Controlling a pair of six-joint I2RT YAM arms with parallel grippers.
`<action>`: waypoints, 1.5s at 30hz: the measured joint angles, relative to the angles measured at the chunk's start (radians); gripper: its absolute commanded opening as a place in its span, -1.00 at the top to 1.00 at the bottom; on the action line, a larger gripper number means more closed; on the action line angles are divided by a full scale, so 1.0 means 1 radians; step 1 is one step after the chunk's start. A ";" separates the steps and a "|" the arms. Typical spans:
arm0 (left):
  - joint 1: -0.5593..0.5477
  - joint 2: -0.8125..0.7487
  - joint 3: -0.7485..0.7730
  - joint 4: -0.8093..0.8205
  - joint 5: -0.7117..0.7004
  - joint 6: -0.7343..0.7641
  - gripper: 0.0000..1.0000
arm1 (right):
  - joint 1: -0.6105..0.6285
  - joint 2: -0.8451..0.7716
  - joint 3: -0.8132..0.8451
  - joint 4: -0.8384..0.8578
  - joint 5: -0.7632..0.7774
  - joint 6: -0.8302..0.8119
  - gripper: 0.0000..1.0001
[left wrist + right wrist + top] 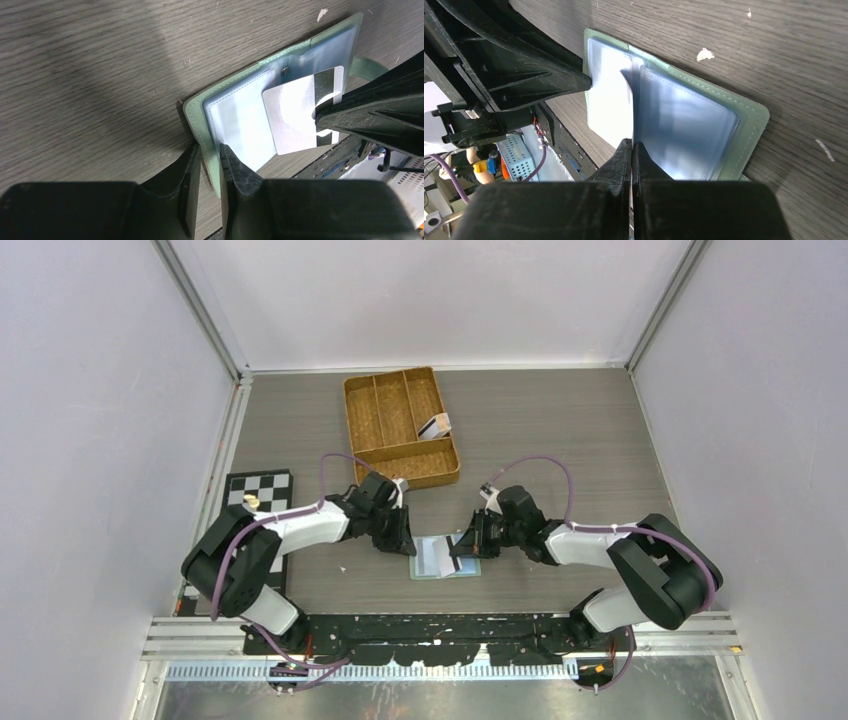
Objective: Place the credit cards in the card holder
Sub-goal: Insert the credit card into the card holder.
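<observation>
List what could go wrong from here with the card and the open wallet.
1. The right gripper pinches the silver card over the clear sleeves of the wallet; I cannot see its edge inside a pocket, so pushing may just slide it across the top.
2. The left gripper only straddles the cover's thin edge; the wallet could shift or lift as the card pushes.
3. Both grippers crowd the small wallet and might bump.
</observation>
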 measured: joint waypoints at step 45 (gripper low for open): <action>0.000 0.043 0.034 -0.014 -0.002 0.000 1.00 | 0.002 -0.107 -0.045 -0.093 0.019 0.045 0.99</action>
